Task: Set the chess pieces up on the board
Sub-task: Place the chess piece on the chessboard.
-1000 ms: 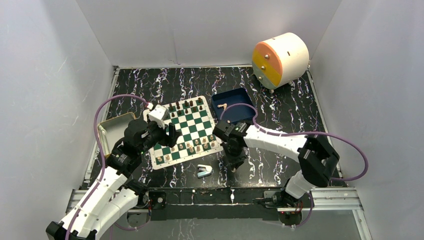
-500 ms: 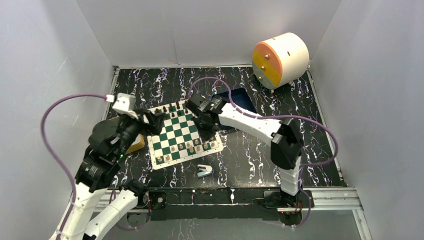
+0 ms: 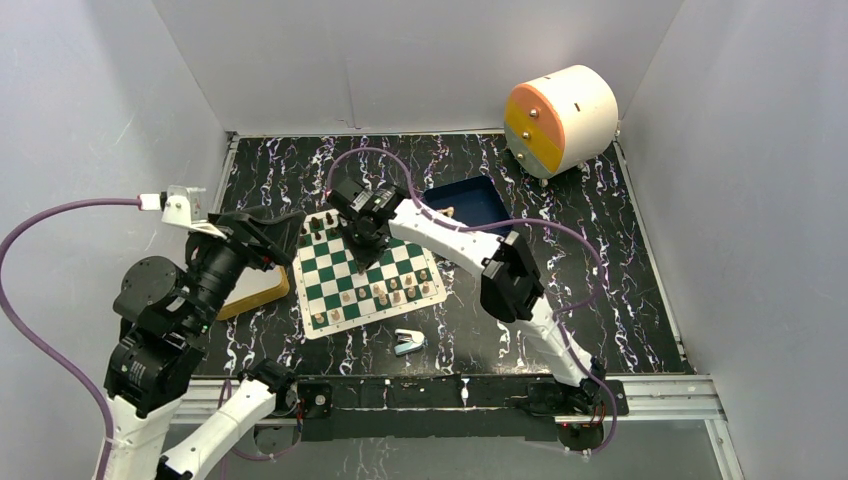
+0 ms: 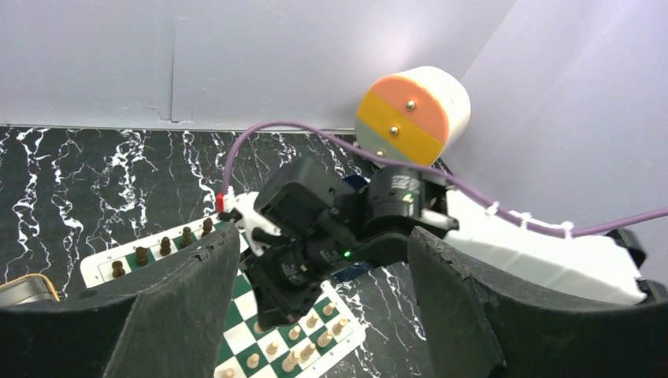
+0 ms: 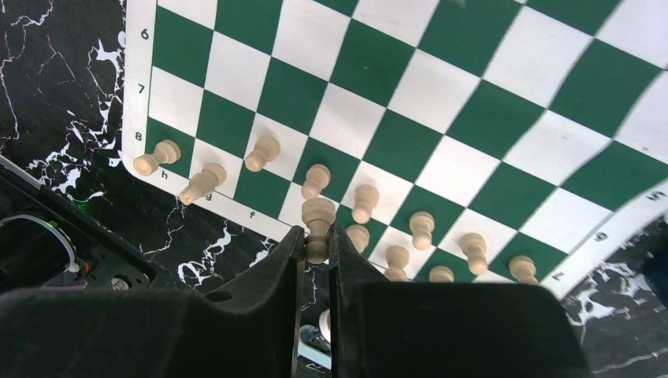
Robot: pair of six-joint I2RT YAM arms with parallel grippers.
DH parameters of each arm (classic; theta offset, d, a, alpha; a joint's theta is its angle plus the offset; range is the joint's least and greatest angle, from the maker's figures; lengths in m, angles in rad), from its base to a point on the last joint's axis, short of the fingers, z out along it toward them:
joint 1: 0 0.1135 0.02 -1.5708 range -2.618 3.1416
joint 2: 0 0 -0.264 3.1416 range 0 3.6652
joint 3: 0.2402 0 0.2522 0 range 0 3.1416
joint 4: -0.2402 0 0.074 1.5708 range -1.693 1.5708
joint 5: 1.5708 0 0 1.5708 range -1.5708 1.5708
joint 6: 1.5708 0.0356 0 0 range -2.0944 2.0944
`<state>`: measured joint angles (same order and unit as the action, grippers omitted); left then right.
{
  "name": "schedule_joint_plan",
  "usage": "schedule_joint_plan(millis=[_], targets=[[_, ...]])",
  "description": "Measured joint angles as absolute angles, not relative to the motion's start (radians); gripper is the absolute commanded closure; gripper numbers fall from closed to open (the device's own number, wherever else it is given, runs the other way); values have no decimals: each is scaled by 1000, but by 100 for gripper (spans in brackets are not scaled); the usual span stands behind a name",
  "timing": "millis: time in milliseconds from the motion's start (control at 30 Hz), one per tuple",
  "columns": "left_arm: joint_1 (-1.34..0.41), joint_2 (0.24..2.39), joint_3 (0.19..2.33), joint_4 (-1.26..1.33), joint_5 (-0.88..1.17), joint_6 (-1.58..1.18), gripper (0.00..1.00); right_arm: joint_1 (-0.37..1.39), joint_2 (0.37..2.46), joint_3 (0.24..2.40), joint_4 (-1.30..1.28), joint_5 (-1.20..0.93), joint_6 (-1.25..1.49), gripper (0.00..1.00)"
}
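A light tan piece with a rounded head is grasped by the right pincer; its upper part is clenched between the two black fingers. Under this pincer the board is seen, a flat mat of dark green and white squares with a white border on which letters and numbers are printed. Just beyond the fingertips, more light tan chess pieces are stood in two uneven rows along that border. Dark pieces are lined up on the opposite edge, seen past the left finger of the left pincer. This pincer is released, with its fingers spread wide and nothing between them.

Whether the grasped piece touches the board cannot be told, and its kind is hard to make out. In the top view the far part of the board is hidden by the right arm, and a blue tray behind that arm is partly covered.

The desk is black with white veins and is enclosed by pale walls. A white drum with an orange and yellow face is laid far beyond the right pincer.
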<state>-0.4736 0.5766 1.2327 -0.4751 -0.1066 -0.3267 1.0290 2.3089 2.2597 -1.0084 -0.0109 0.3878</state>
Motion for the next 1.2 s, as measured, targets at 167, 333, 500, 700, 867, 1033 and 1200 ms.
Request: schedule_joint_plan(millis=[167, 333, 500, 700, 867, 1033, 1200], targets=[[-474, 566, 1248, -482, -118, -361, 25, 1039, 2372, 2298, -997, -41, 386, 78], [-474, 556, 1243, -489, -126, -374, 25, 1044, 2399, 2320, -975, -45, 382, 78], [-474, 537, 1208, -498, -140, -373, 27, 1041, 2399, 2328, -954, 2, 367, 78], [-474, 528, 1157, -518, -154, -360, 28, 1018, 2399, 2327, -947, 51, 360, 78], [-474, 528, 1134, -542, -162, -350, 29, 978, 2399, 2302, -945, 73, 359, 77], [-474, 527, 1118, -551, -167, -340, 30, 944, 2411, 2273, -962, 77, 358, 75], [-474, 526, 1093, -553, -169, -332, 30, 934, 2430, 2260, -973, 79, 356, 75]])
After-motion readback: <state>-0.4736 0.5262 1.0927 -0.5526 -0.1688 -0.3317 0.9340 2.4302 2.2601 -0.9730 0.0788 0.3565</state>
